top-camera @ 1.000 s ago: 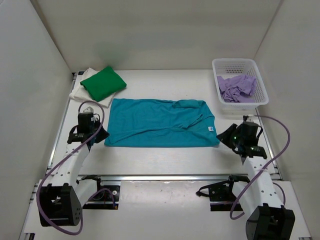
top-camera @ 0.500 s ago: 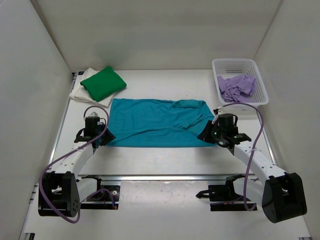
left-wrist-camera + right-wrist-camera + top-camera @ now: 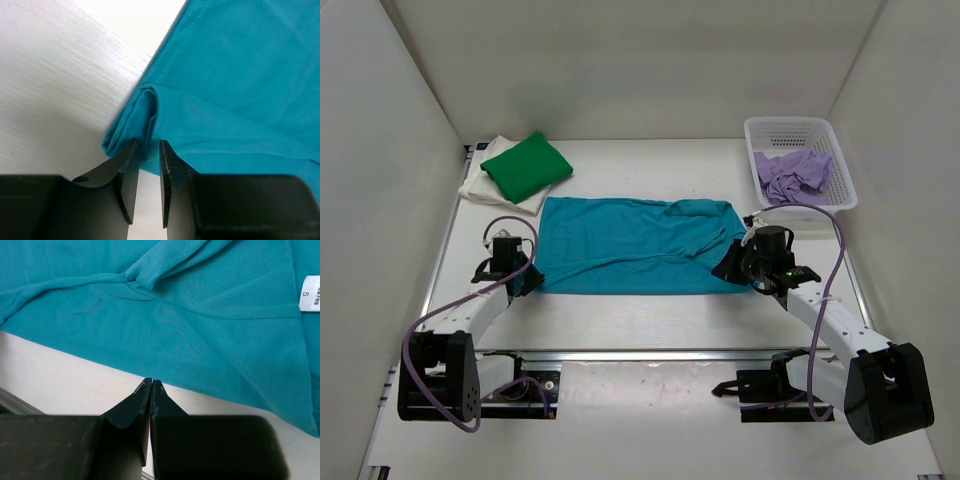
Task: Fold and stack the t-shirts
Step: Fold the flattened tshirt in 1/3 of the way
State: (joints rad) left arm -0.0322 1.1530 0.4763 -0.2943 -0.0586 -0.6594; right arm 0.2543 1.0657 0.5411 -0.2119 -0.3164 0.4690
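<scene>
A teal t-shirt [image 3: 635, 245] lies spread flat in the middle of the table. My left gripper [image 3: 527, 278] is at its near left corner, and in the left wrist view [image 3: 148, 144] the jaws are part open just short of a bunched fold of the teal cloth [image 3: 225, 75]. My right gripper [image 3: 728, 268] is at the near right edge. In the right wrist view [image 3: 150, 382] its jaws are pressed together with their tips at the hem of the shirt [image 3: 165, 315], and no cloth shows between them. The white neck label [image 3: 310, 300] lies to the right.
A folded green t-shirt [image 3: 526, 166] lies on a cream-white one [image 3: 480, 185] at the back left. A white mesh basket [image 3: 790, 122] at the back right holds a crumpled lilac t-shirt [image 3: 792, 175]. A metal rail [image 3: 640, 353] runs along the near edge.
The left gripper has moved down and the right one inward at the teal shirt's near corners. The left one has opened a little at the left corner; the right one came in from the far right.
</scene>
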